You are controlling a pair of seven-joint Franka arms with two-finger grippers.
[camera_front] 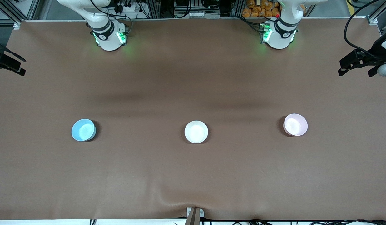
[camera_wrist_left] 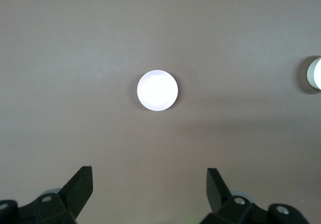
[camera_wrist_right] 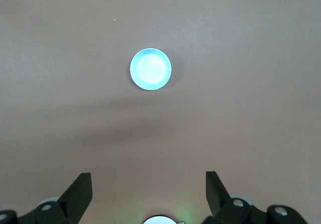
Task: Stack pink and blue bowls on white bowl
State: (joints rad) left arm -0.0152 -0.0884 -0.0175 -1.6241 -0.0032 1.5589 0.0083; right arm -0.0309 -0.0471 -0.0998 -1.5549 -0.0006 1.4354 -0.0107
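The light blue bowl [camera_front: 83, 130] stands toward the right arm's end of the table. The white bowl [camera_front: 196, 132] stands in the middle. The pale pink bowl [camera_front: 295, 124] stands toward the left arm's end. All three are upright, empty and well apart in one row. My left gripper [camera_wrist_left: 149, 184] is open and empty, high over the table; the pink bowl [camera_wrist_left: 157, 90] looks almost white in its view, with the white bowl [camera_wrist_left: 316, 73] at the edge. My right gripper [camera_wrist_right: 148, 184] is open and empty, high over the table, with the blue bowl [camera_wrist_right: 150, 69] below. Both grippers show in the front view.
A brown cloth [camera_front: 193, 175] covers the table, with a small ripple at its near edge. The two arm bases [camera_front: 108, 36] [camera_front: 279, 34] stand at the farthest edge from the front camera. Black grippers reach in at both ends.
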